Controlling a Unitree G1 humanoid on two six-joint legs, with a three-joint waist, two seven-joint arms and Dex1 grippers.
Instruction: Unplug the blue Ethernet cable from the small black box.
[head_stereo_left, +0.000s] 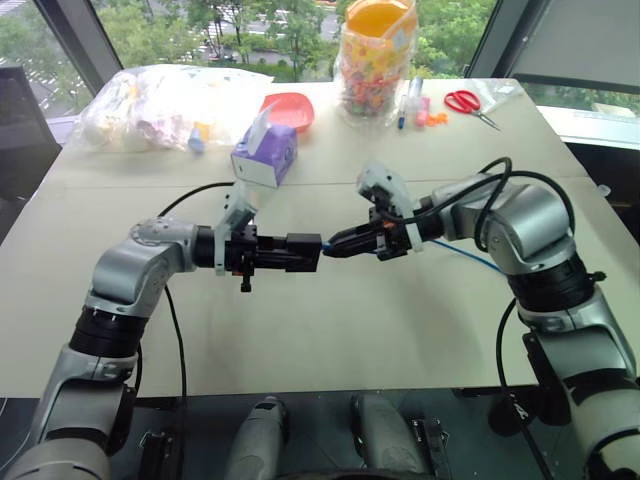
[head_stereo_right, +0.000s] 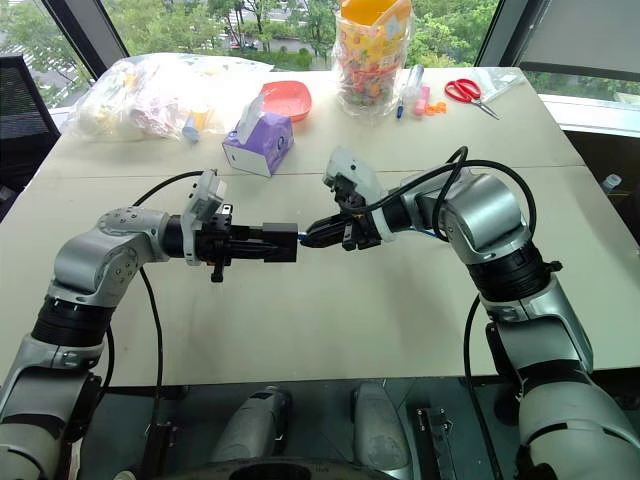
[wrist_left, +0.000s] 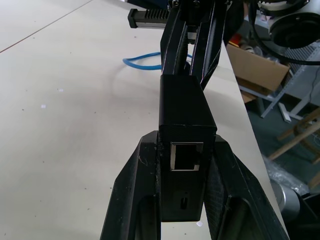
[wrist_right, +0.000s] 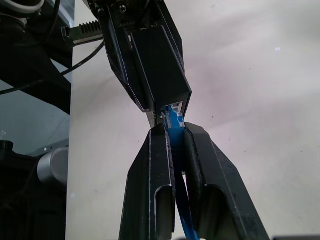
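The small black box (head_stereo_left: 303, 250) was held up above the table (head_stereo_left: 330, 330), well in front of the purple tissue box (head_stereo_left: 265, 153), clamped between the closed fingers of the left gripper (head_stereo_left: 290, 252). The right gripper (head_stereo_left: 345, 243) had closed on the blue Ethernet cable (wrist_right: 175, 125) right at the plug, which in the right wrist view sat still in the box's port, fingertips just beside the box's face. The rest of the cable trailed away from the black box along the right arm and onto the table. The step in hand looked to be the pull itself, and doing it well would probably mean drawing the plug straight out along the port's axis, the left arm bracing the box firmly against the tug. Whether the plug's latch tab was pressed could not be told; if it was not, pulling might only drag the box or slip the fingers down the cord.
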